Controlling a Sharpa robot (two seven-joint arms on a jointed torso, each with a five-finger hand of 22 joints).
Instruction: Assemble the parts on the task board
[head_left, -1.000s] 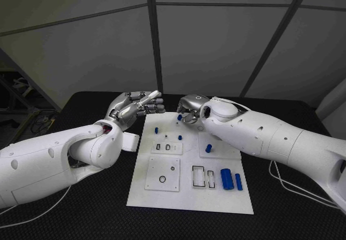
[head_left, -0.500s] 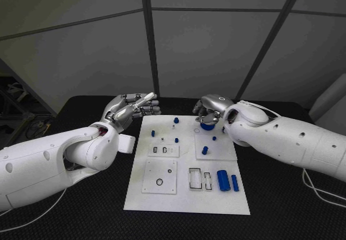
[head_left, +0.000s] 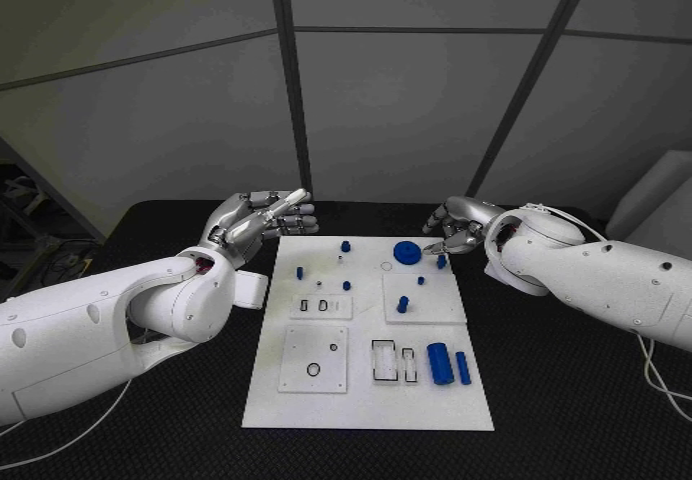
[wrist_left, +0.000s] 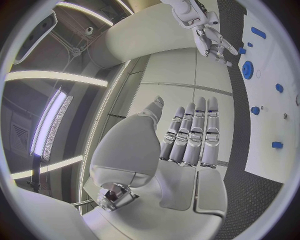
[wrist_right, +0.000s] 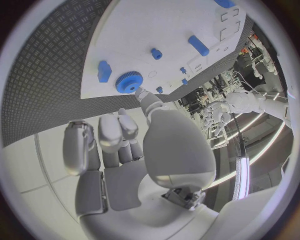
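Observation:
The white task board (head_left: 368, 400) lies in the middle of the black table. A blue gear (head_left: 408, 253) sits flat near its far edge, with a small blue block (head_left: 441, 262) just to its right. My right hand (head_left: 459, 225) hovers just off the board's far right corner, fingers loosely curled, holding nothing; its thumb points towards the gear (wrist_right: 129, 82). My left hand (head_left: 260, 220) is raised off the far left corner, fingers (wrist_left: 190, 132) straight and empty. Small blue pegs (head_left: 346, 245) stand on the board. A thick blue cylinder (head_left: 438, 364) and a thin bar (head_left: 463, 363) lie near the right edge.
Raised white plates on the board carry cut-out slots (head_left: 387, 360) and a ring hole (head_left: 315, 370). Black table surface (head_left: 577, 400) runs round the board on all sides. Grey wall panels stand behind the table.
My right hand has left the small blue peg on the board's far side and drawn back to the right. The left hand holds its raised pose. The camera has shifted slightly.

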